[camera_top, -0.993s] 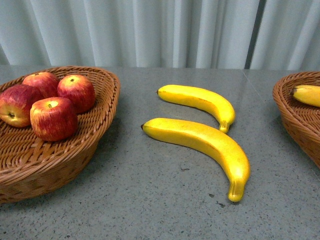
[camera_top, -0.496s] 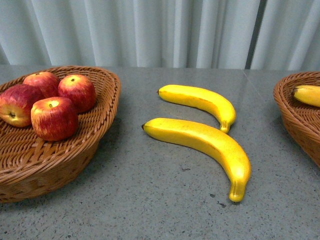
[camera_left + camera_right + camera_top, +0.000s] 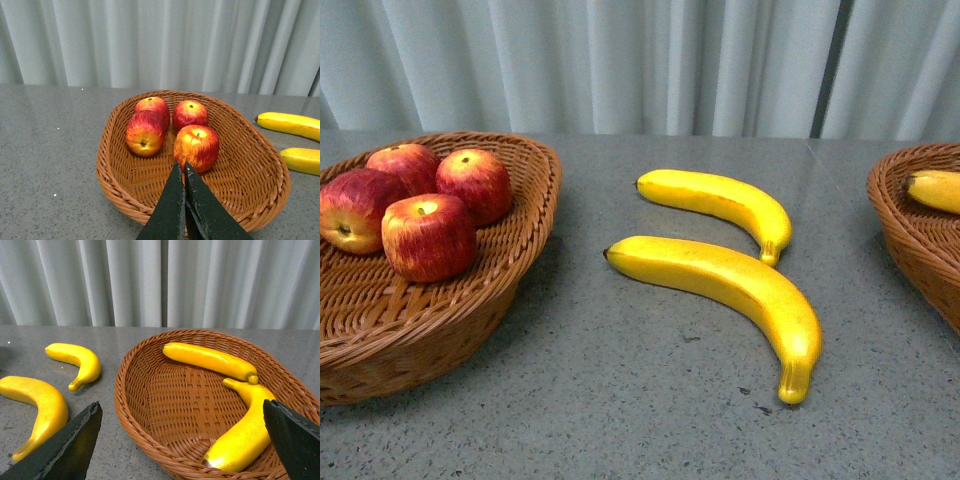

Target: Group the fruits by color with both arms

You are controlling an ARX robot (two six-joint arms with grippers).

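Four glossy red apples [image 3: 428,235] are sitting in the left woven wicker basket [image 3: 510,290], our left gripper [image 3: 184,169] hanging pinched shut and empty, so we are judging our wide-open, empty right gripper [image 3: 180,405] must next fetch the two curved yellow bananas [image 3: 720,280] lying right of that basket.

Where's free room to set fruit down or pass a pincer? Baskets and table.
Free: right basket weave between its two bananas and the rim facing the loose bananas; left basket weave on the robot's side of the four apples; table strip nearer the robot than the loose bananas. Crowded: the gap between those two, and the apple cluster.
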